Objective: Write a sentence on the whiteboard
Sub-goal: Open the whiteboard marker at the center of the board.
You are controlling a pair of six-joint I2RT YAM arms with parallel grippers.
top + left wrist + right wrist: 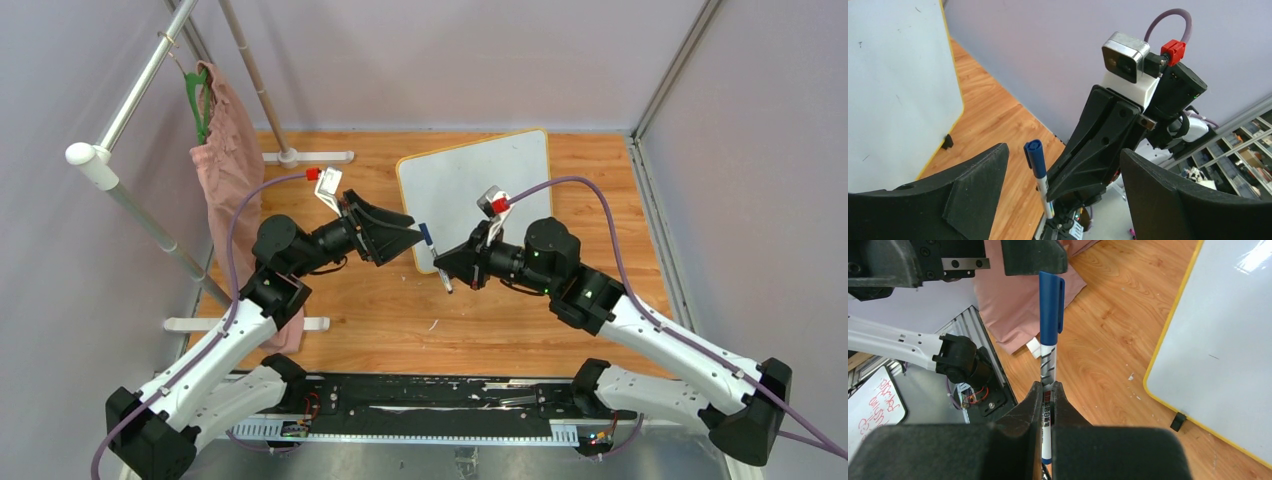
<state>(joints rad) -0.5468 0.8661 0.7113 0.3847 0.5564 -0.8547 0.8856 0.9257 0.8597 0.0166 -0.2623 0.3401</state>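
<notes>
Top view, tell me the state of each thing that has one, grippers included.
whiteboard: blank, no sentence written yet.
marker: capped, clamped around its middle.
right gripper: shut on the marker.
left gripper: open, marker tip just beyond its fingers.
pink cloth: hanging from the rack.

Whiteboard cut off in both wrist cams.

Marker, right wrist view: black printed pattern mid-barrel and small black characters toward its 6 o'clock end, too small to read. Small white board at 8 o'clock of the frame: red handwriting, turned sideways, illegible. Nothing reads clearly.
</notes>
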